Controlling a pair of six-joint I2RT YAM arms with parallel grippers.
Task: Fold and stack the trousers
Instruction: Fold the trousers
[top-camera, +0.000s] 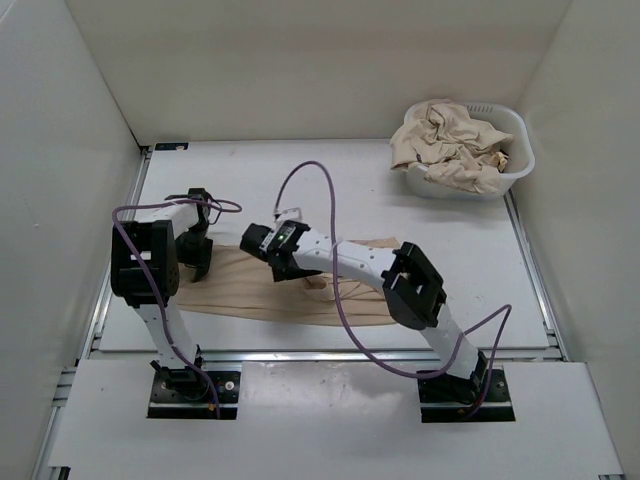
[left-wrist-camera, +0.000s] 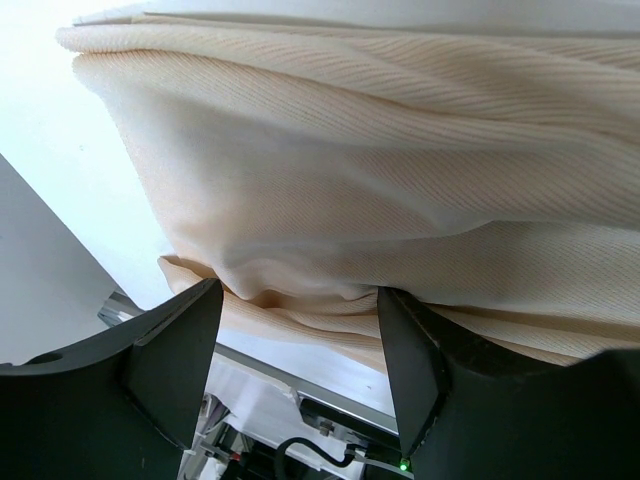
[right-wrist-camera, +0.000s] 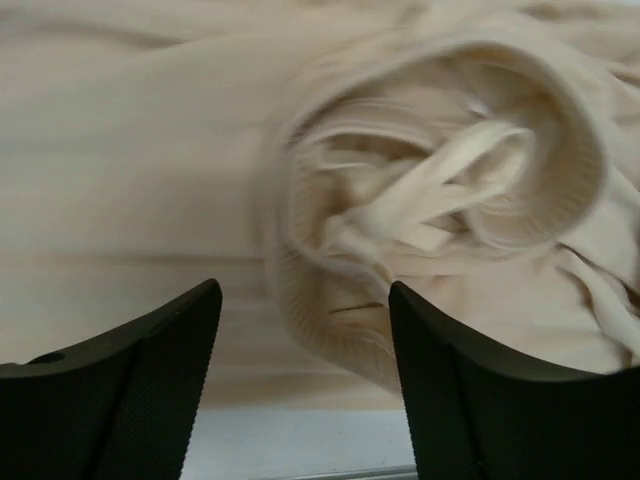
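One pair of beige trousers (top-camera: 250, 292) lies flat across the near half of the table, running left to right. My left gripper (top-camera: 197, 256) is at its left end. In the left wrist view it (left-wrist-camera: 300, 290) is open, and a bunched edge of the fabric (left-wrist-camera: 380, 170) sits at the fingertips. My right gripper (top-camera: 277, 264) is over the middle of the trousers. In the right wrist view it (right-wrist-camera: 303, 288) is open and empty just above the ribbed waistband and drawstring (right-wrist-camera: 440, 200).
A white plastic basket (top-camera: 521, 132) stands at the back right with more crumpled beige clothing (top-camera: 450, 145) heaped in it. White walls close in the table on the left, back and right. The metal front rail (top-camera: 330, 354) runs along the near edge.
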